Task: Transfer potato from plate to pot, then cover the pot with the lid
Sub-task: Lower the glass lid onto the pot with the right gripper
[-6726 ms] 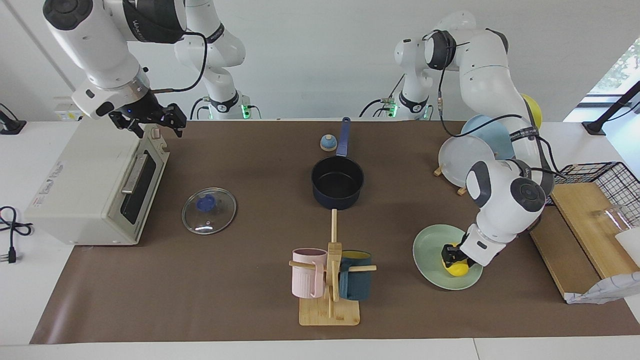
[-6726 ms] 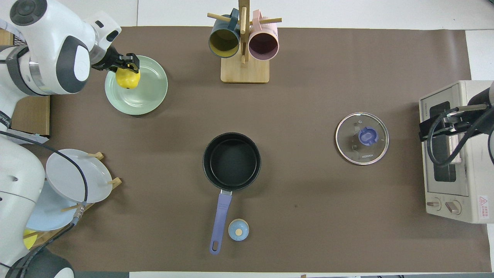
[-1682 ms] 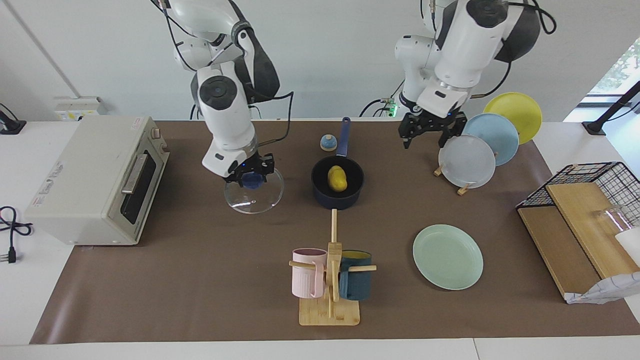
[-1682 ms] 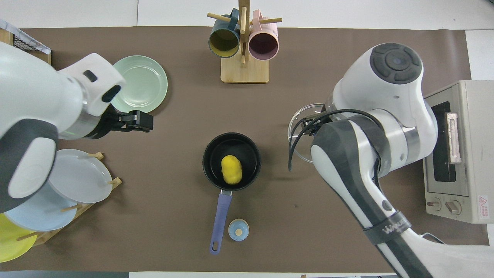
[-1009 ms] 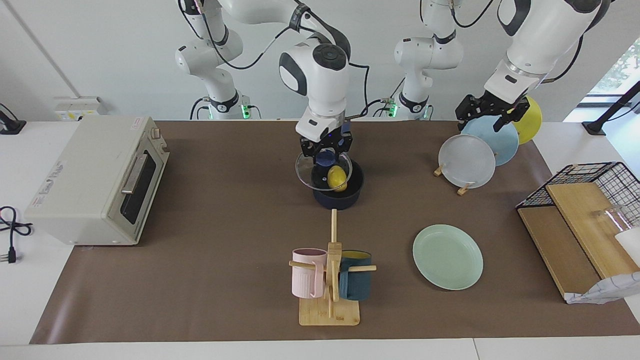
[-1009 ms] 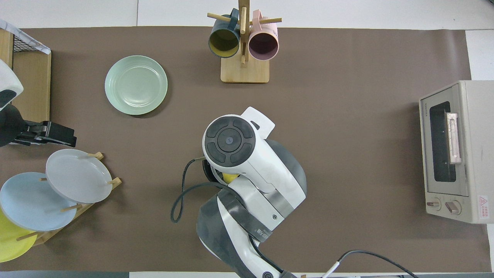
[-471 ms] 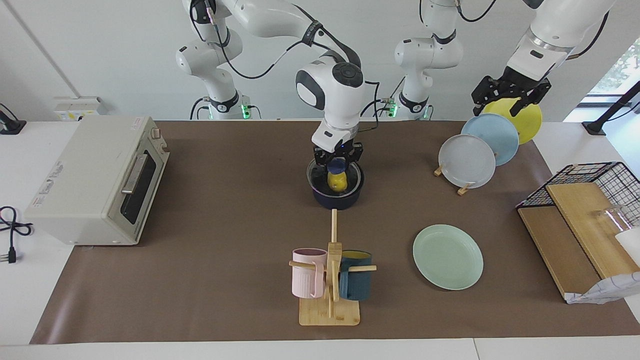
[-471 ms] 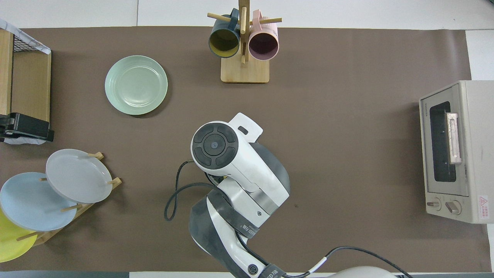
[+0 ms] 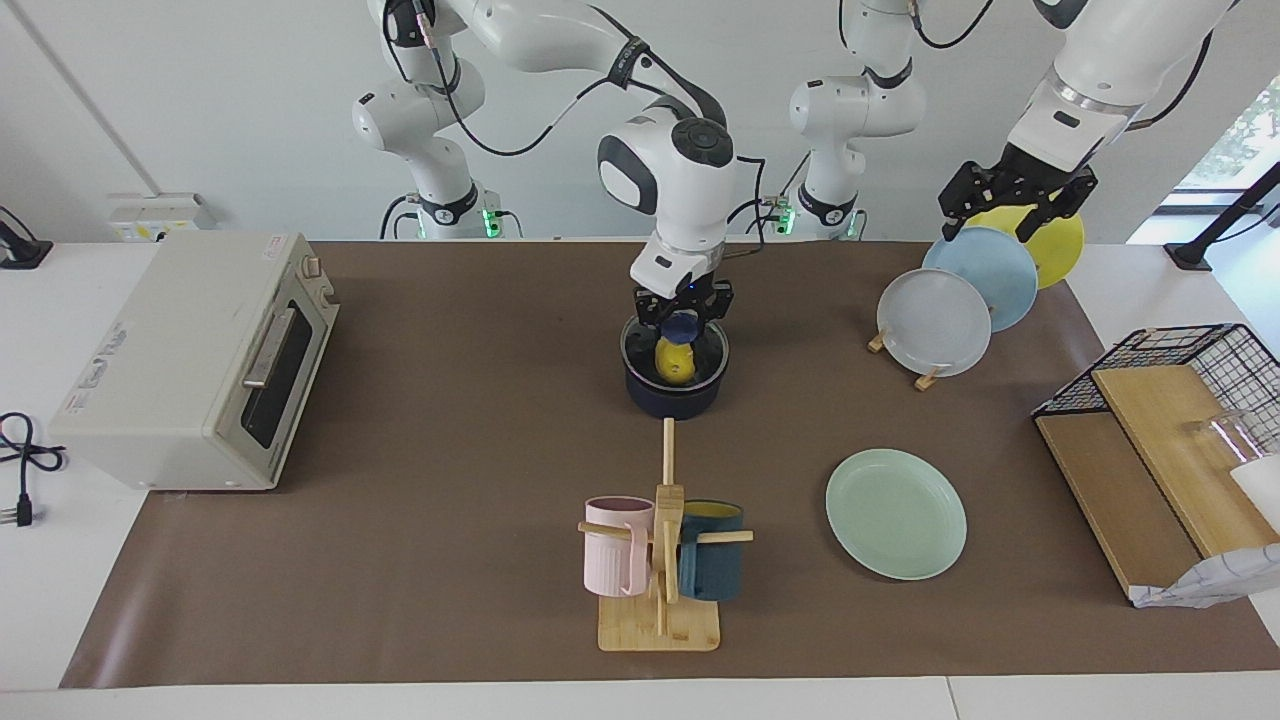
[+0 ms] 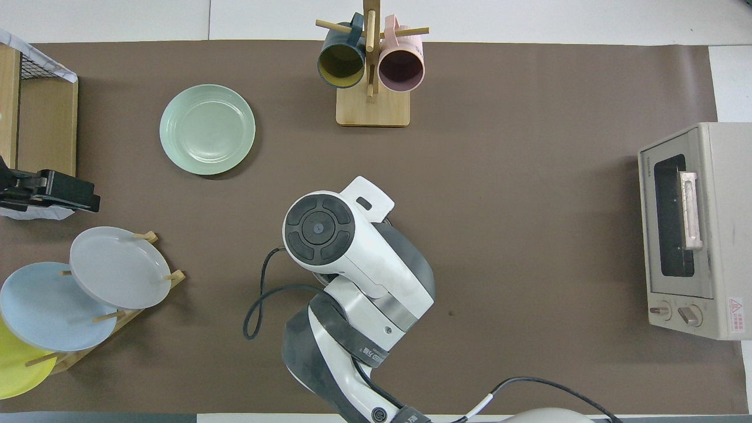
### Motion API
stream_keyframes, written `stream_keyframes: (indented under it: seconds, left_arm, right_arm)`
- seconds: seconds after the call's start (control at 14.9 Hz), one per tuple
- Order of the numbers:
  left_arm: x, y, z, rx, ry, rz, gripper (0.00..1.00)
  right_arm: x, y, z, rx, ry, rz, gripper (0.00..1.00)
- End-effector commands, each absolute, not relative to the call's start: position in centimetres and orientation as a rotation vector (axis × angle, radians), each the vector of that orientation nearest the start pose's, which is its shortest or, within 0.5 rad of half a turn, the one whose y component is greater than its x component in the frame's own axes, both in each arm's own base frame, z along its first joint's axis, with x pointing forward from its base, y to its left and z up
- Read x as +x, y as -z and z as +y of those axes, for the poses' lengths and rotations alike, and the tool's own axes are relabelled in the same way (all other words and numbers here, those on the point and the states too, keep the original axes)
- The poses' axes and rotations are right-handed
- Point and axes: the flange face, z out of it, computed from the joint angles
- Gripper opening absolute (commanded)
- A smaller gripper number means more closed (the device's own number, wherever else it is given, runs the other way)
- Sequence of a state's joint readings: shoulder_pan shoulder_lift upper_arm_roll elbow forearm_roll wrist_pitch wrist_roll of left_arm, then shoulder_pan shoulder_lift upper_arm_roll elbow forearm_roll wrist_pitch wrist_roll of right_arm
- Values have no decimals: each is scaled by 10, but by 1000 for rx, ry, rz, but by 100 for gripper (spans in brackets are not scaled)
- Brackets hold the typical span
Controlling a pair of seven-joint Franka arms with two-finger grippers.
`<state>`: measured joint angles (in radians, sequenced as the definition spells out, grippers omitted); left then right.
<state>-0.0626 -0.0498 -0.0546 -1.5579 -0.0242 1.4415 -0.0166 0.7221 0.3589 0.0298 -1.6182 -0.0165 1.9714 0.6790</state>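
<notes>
The navy pot (image 9: 672,402) stands mid-table, with the yellow potato (image 9: 676,364) inside it. The glass lid (image 9: 706,352) lies on the pot's rim, and the potato shows through the glass. My right gripper (image 9: 683,312) is over the pot, shut on the lid's blue knob (image 9: 681,327). In the overhead view the right arm (image 10: 346,252) hides the pot, lid and potato. The mint-green plate (image 9: 895,512) is bare, farther from the robots than the pot, toward the left arm's end; it also shows in the overhead view (image 10: 207,129). My left gripper (image 9: 1012,200) is open and empty, raised over the plate rack.
A toaster oven (image 9: 190,350) stands at the right arm's end. A wooden mug rack (image 9: 660,560) with a pink and a dark mug stands farther out than the pot. A rack with grey (image 9: 933,322), blue and yellow plates and a wire basket (image 9: 1190,350) stand at the left arm's end.
My right gripper carried the lid from beside the oven to the pot and lowered it onto the rim. My left gripper rose away to above the plate rack.
</notes>
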Motion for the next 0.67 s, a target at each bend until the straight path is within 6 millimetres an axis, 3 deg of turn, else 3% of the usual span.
stream_keyframes:
  seconds: [0.0,0.34,0.61]
  left_arm:
    - [514,-645,-65,-3156,-121,181,100]
    - [525,-634,-62,-3157,-146,174,100]
    - [523,-638,-63,-3160,-127,171,100]
  right_arm:
    - [487,-417,451,-3132,15,-90,0]
    - [486,-410,450,-3125,24,-87,0]
    - [486,-407,448,-3128,19,-87,0]
